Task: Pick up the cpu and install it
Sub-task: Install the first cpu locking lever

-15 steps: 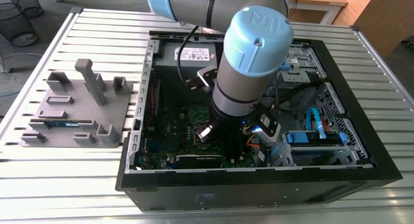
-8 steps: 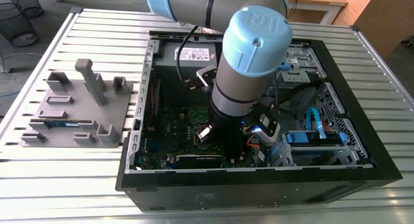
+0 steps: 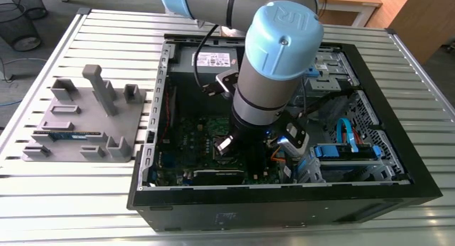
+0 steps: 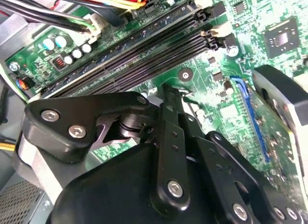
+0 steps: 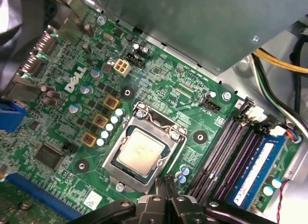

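Inside the open computer case (image 3: 284, 203) on the slatted worktop (image 3: 85, 203), the arm (image 3: 274, 81) hangs over the motherboard (image 5: 159, 74). There the cpu (image 5: 142, 149) lies flat in its socket frame (image 5: 118, 170), beside the memory slots (image 5: 224, 151). Finishing the seating well likely demands a level chip, squared corners and no sideways push. The jaws, seen in both wrist views, appear closed tip to tip, holding nothing, just beside the socket's edge and apparently clear of the chip.
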`<control>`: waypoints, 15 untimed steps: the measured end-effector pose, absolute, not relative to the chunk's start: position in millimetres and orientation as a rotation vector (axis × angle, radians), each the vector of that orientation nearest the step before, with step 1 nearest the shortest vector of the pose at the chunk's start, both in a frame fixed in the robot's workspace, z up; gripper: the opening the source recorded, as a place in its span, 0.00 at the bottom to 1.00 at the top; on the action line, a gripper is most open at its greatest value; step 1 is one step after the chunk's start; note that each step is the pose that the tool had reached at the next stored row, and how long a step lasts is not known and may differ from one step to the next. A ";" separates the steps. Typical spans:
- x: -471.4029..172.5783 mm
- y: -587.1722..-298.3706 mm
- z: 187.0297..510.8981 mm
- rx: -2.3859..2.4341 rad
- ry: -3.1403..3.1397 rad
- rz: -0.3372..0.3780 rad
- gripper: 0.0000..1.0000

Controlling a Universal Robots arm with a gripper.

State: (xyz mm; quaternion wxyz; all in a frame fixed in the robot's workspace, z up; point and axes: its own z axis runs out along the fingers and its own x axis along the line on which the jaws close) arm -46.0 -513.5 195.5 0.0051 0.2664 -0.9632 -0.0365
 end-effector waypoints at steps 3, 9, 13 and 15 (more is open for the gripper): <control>-46.0 -513.5 202.0 0.834 -3.016 -0.114 0.11; -45.9 -513.1 212.4 0.834 -3.016 -0.114 0.11; -45.9 -513.0 223.3 0.834 -3.016 -0.114 0.11; -45.9 -513.0 227.3 0.834 -3.016 -0.114 0.11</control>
